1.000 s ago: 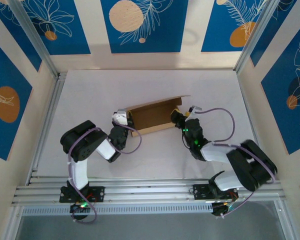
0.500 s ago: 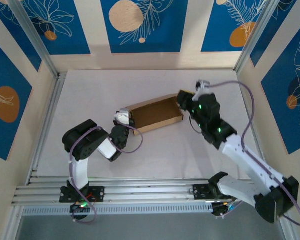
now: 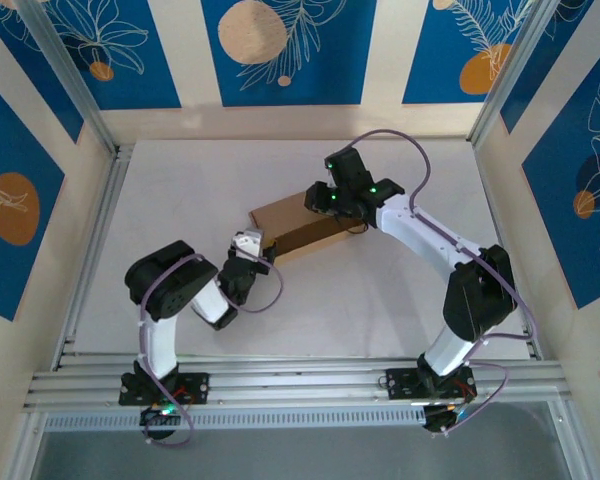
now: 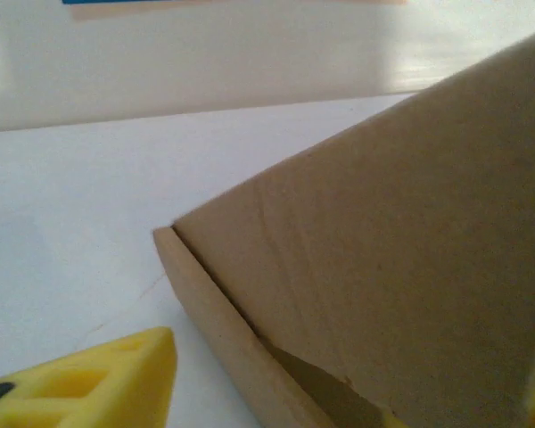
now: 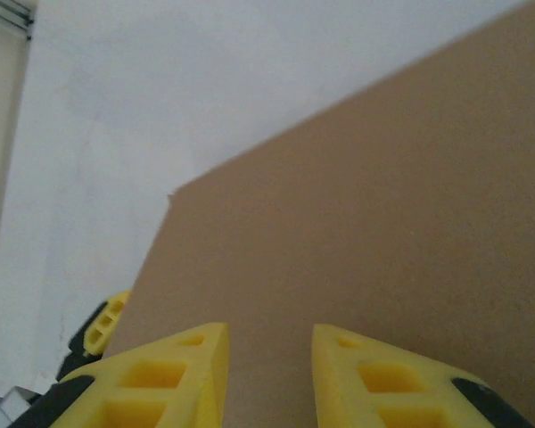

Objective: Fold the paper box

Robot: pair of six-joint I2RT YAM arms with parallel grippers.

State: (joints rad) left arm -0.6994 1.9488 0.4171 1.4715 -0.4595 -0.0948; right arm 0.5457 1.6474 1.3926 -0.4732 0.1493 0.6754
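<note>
The paper box is a shallow brown cardboard mailer lying in the middle of the white table, its lid partway down over the tray. My right gripper hovers over the lid's right part. In the right wrist view its yellow fingers stand a little apart above the lid, nothing between them. My left gripper sits at the box's left end. In the left wrist view its fingers are spread wide, with the box's corner between them and the lid slightly raised over the side wall.
The white tabletop is ringed by patterned blue walls. An aluminium rail runs along the left side and more rails cross the front by the arm bases. The left gripper's finger peeks past the lid's edge.
The right arm swung from the box's right end up and over to above the box. The lid, upright a second ago, has come partway down over the tray. The left gripper opened and moved down a little.
</note>
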